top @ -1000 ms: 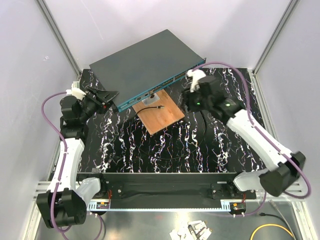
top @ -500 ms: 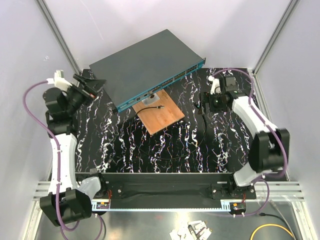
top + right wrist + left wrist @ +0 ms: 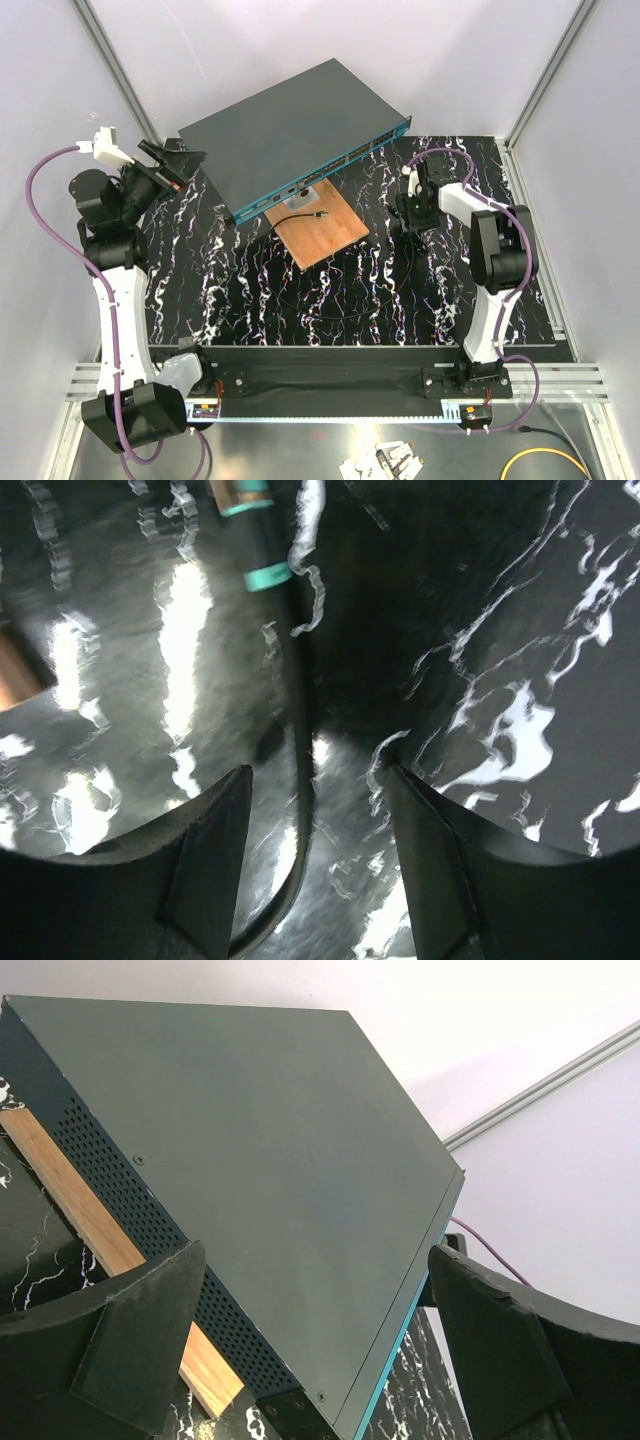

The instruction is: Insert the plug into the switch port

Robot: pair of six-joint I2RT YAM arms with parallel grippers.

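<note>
Left gripper is up by the switch's far-left corner. Its fingers are spread wide with nothing in them. Left wall is close behind, open room toward mid-table.

Right gripper points down at the table, right of the wooden board, jaws apart and empty. A thin dark cable runs along the surface between its fingers; can't tell if it touches them.

The plug lies on the marble by the right gripper, not in any switch port.

Surface is glossy black marble pattern, with white walls around.

Right wrist view is blurred. Ports are too small to tell apart. The plug reads only as a speck from the top.
</note>
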